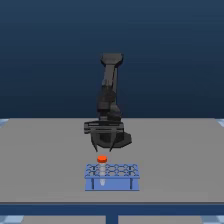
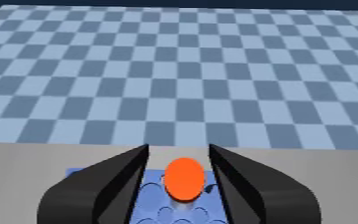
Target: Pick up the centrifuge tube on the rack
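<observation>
Just above the rack (image 1: 111, 183), gripper (image 1: 103, 149) spread wide astride the centrifuge tube (image 1: 102, 160) (bare table all around).

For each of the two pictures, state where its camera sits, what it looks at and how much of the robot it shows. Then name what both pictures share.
Exterior view: off the arm, facing it across the grey table; shows the whole arm, the gripper above the rack.
Wrist view: on the wrist, looking along the fingers at the centrifuge tube, checkered floor beyond; only the fingers show.
Shared: tube, rack, gripper.
</observation>
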Controlling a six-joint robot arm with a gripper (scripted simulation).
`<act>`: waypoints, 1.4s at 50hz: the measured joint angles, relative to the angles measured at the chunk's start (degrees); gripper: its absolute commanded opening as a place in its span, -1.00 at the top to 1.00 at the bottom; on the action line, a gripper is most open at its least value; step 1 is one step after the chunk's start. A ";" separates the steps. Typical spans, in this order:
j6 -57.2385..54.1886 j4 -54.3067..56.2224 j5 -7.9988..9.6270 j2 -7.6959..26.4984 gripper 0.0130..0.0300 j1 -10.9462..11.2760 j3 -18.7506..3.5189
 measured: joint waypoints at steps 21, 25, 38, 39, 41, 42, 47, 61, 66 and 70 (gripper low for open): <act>3.82 -3.35 1.08 2.04 -1.00 -0.32 -1.50; 3.66 -3.08 1.13 2.17 -1.00 -0.34 -1.53; 1.11 -0.22 0.95 2.07 -1.00 -0.32 -1.11; 0.78 0.13 0.91 2.04 -1.00 -0.32 -1.04; 0.12 0.82 0.84 1.98 -1.00 -0.31 -0.92; -0.21 1.20 0.80 1.94 -1.00 -0.30 -0.85; -2.01 3.09 0.59 1.86 -1.00 -0.26 -0.55; -6.38 7.33 0.04 2.52 -1.00 -0.26 -0.24; -8.10 9.04 -0.20 2.77 -1.00 -0.26 -0.09; -9.62 10.63 -0.43 2.96 -1.00 -0.26 0.08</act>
